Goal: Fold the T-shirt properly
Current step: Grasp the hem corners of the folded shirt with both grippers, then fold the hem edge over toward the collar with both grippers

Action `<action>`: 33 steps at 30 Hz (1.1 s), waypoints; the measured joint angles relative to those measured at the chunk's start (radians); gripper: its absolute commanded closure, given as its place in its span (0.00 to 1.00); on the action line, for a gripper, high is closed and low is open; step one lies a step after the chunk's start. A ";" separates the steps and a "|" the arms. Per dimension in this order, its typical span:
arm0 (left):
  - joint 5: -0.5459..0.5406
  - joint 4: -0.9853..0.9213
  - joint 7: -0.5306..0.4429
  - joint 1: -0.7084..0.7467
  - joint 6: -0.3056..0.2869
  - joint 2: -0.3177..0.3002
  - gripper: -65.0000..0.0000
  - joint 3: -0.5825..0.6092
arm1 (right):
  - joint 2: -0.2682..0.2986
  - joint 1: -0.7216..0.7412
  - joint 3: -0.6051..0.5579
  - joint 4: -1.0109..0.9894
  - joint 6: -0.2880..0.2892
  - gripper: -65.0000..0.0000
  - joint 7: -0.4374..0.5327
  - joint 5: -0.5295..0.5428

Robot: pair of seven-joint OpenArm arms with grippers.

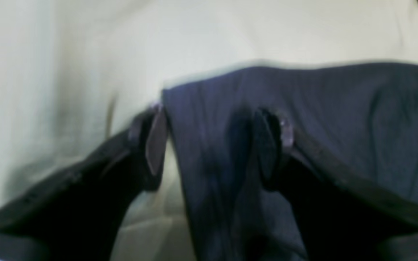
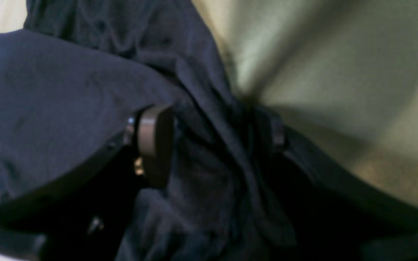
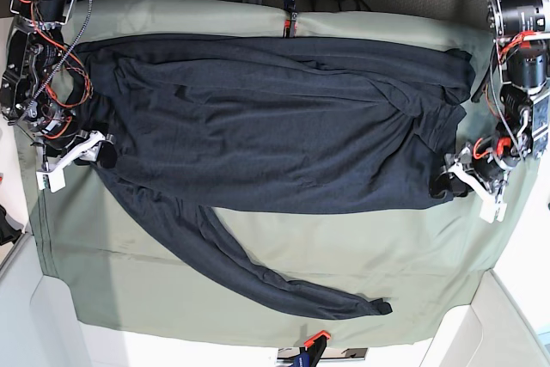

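Handling: dark navy, thin-knit T-shirt point(image 3: 284, 135), prob. soft, light, slump-prone, on sage-green cloth point(image 3: 198, 298); L gripper point(image 1: 210, 145) and R gripper point(image 2: 212, 141), jaws spread, at opp. sides; best grip: corners, all layers.

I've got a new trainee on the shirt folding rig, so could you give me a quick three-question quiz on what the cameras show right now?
1. True or false: the left gripper is shut tight on the T-shirt.
2. Multiple choice: which colour is the cloth spread under the T-shirt? A) sage green, B) bright red, C) white.
3. Fill in the blank: in the right wrist view, the jaws of the right gripper stand ____, with dark fabric between them.

Key: 1. False; 2. A; 3. open
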 measured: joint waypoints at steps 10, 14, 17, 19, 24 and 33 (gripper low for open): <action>-0.071 0.000 0.058 0.005 -0.041 0.026 0.78 -0.001 | 0.000 0.000 0.000 0.000 0.002 0.58 -0.012 0.000; -0.076 0.001 0.053 0.008 -0.041 0.027 1.00 0.000 | 0.000 0.000 0.000 0.000 0.003 1.00 -0.027 0.000; -0.068 0.016 0.022 0.011 -0.041 0.012 1.00 0.001 | 0.000 0.001 0.000 0.000 0.003 1.00 -0.026 -0.004; -0.064 0.038 0.004 0.011 -0.041 -0.012 1.00 0.002 | 0.001 0.002 0.000 0.000 0.003 1.00 -0.015 -0.005; -0.069 0.124 0.002 0.011 -0.042 -0.047 1.00 0.001 | 0.002 0.002 0.002 0.038 0.005 1.00 -0.016 -0.010; -0.063 0.344 0.070 0.146 -0.045 -0.092 1.00 0.004 | 0.002 -0.042 0.004 0.191 0.004 1.00 -0.054 -0.008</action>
